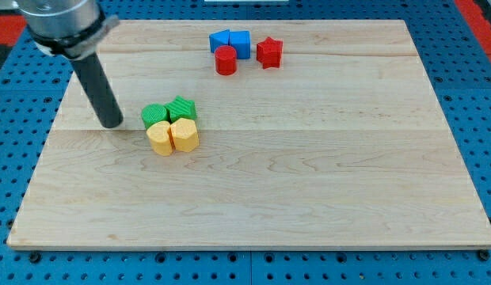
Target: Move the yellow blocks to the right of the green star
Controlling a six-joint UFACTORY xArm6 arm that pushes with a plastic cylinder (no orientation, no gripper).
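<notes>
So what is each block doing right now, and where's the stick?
my tip: on the board, left of the green blocks, apart from them.
green star: touching the yellow blocks below it.
other green block: beside the star, on its left.
two yellow blocks: side by side, below the green ones.
two blue blocks: together near the view's top.
red cylinder: upright, against the blue ones.
red star: right of the blue ones.

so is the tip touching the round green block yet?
Apart. The camera view shows a strip of bare wood between my tip and the round green block; the tip sits to that block's left in the view.
</notes>
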